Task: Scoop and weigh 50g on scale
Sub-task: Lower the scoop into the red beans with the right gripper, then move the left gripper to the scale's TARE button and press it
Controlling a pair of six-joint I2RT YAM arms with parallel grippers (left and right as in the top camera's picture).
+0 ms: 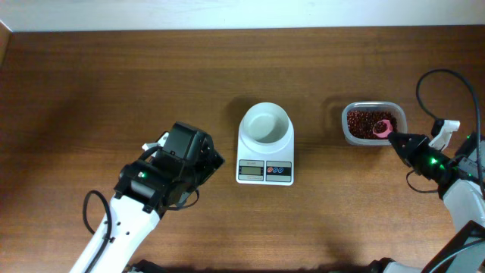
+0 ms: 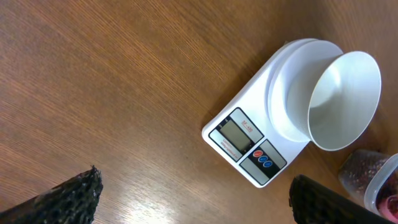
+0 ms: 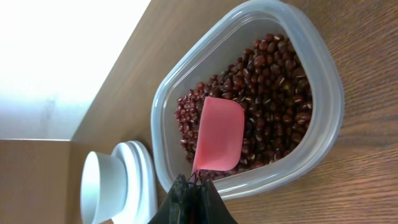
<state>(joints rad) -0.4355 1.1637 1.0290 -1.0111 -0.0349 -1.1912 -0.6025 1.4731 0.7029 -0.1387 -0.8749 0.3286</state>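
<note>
We see a brown wooden table (image 1: 114, 91) with a pale wall (image 1: 227, 14) along its far edge. The scale (image 1: 264, 171) sits mid-table, display and buttons toward the near edge. A round white bowl (image 1: 265, 123) stands on its platform and looks empty. To the right of the scale, apart from it, a clear plastic tub (image 1: 400, 121) holds dark red beans (image 1: 362, 119). A pink scoop (image 1: 384, 127) rests in the beans on the side far from the scale. Our right gripper (image 3: 193, 185) is pinched tight on the scoop's handle. Left of the scale, our left gripper (image 2: 196, 177) hangs with fingers spread wide, holding nothing.
</note>
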